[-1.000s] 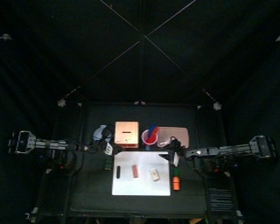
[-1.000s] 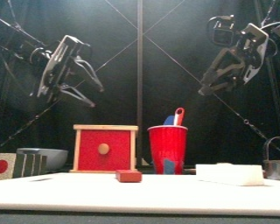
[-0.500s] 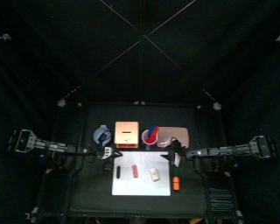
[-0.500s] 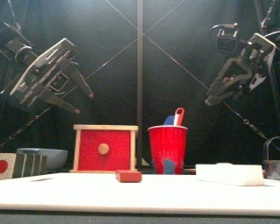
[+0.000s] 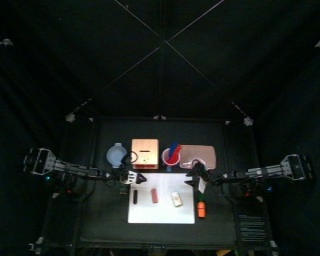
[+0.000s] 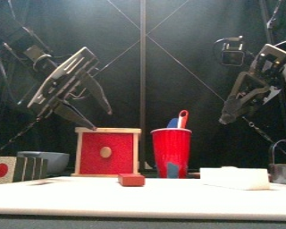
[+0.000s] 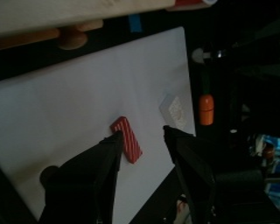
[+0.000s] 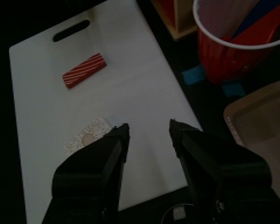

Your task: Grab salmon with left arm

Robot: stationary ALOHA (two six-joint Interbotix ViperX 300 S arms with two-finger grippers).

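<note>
The salmon (image 7: 129, 140) is a small red piece with pale stripes. It lies flat on the white board (image 7: 73, 96) in the middle of the table (image 5: 103, 215), and nothing is touching it. In the front view it (image 6: 131, 180) sits low on the board, just in front of the red box (image 6: 107, 152) and beside the red cup (image 6: 172, 153). The left claw (image 6: 83, 102) hangs in the air above the left side of the table, just in front of the box. Its two jaws are spread wide apart and there is nothing between them. In the left wrist view the left claw (image 7: 143, 144) points down at the board, and the salmon shows right in the gap between the jaws, but lower down. An orange stick (image 7: 206, 108) lies just past the board's edge. The right claw (image 6: 232, 106) hangs up high on the other side, also with its jaws apart and holding nothing. A pale piece (image 8: 88, 134) lies on the board below it.
</note>
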